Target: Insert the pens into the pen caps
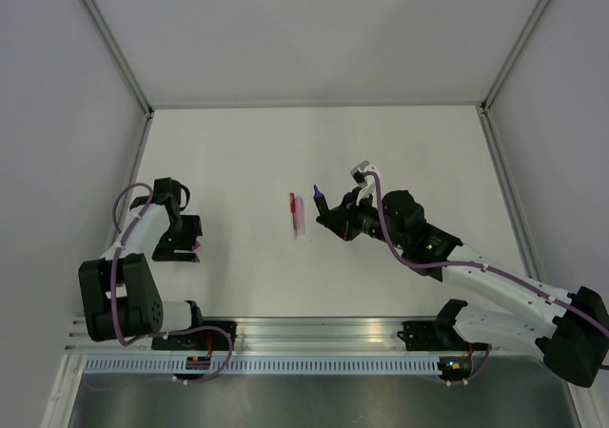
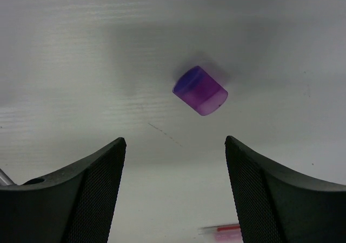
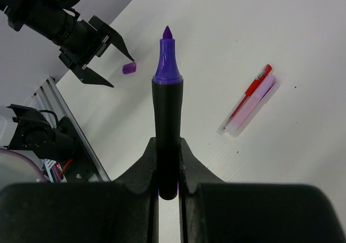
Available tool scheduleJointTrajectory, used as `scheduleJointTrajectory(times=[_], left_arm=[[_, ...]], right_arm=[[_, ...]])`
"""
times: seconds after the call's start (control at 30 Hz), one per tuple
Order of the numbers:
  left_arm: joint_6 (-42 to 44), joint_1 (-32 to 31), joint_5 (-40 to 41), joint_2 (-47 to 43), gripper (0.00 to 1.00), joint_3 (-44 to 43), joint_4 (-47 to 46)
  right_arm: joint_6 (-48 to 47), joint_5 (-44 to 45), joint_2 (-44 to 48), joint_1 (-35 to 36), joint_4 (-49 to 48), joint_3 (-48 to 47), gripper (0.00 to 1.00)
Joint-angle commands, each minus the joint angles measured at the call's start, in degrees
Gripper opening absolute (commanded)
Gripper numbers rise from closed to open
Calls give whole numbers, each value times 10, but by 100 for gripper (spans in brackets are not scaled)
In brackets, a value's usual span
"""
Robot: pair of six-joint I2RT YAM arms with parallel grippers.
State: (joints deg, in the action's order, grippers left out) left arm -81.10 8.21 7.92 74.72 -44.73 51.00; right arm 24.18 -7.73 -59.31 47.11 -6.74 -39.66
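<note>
Pinching the purple-tipped black pen (image 3: pixel 166 92) in our right hand (image 3: pixel 167 146), we must next grasp the stubby purple cap (image 2: pixel 200 90) with our spread left hand (image 2: pixel 175 146).

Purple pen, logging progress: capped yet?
Uncapped: the purple pen shows a bare tip in the right gripper; the purple cap lies apart, before the left gripper.

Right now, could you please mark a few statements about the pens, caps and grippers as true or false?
1. The right gripper holds the purple pen. True.
2. The left gripper holds the purple cap. False: its jaws are open and the cap lies on the table beyond them.
3. The red pen and pink pen lie side by side. True.
4. The purple pen is capped. False: its tip is bare.
</note>
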Motion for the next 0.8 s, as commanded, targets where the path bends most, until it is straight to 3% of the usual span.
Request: scheduleJointTrajectory(times=[0.0,0.43,0.77], left_arm=[[-66,8,4,38,78,-38,39],[-97,12,46,96,79,-29,-47],[-116,12,74,121,75,-23,-38]], right_arm=[[-4,-3,2,-2,-16,2,0],[-8,-4,-17,-2,-12,-5,0],[-10,-7,-27,-2,-10,-9,0]])
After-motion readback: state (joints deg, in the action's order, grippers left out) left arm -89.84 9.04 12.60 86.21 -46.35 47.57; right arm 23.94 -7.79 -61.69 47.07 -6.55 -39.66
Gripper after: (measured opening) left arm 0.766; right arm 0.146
